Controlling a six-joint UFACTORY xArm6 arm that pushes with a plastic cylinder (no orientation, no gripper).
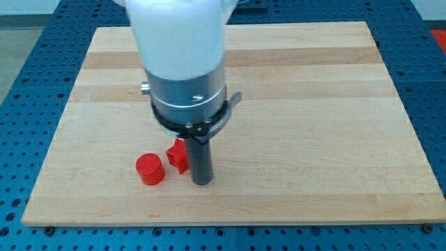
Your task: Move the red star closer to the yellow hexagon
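Down near the view's bottom, left of centre, my tip (201,183) rests on the wooden board (313,104). Being a plain dark rod, it has nothing to open or close and it grips nothing. The red star (178,156) lies just to the view's left of the rod, touching it or nearly so; its right side is partly hidden behind the rod, so I cannot tell for sure. A red cylinder (149,169) stands just to the view's left of the star and slightly lower, close beside it. The yellow hexagon does not show in this view. The arm's white and metal body (182,63) covers the board's upper middle.
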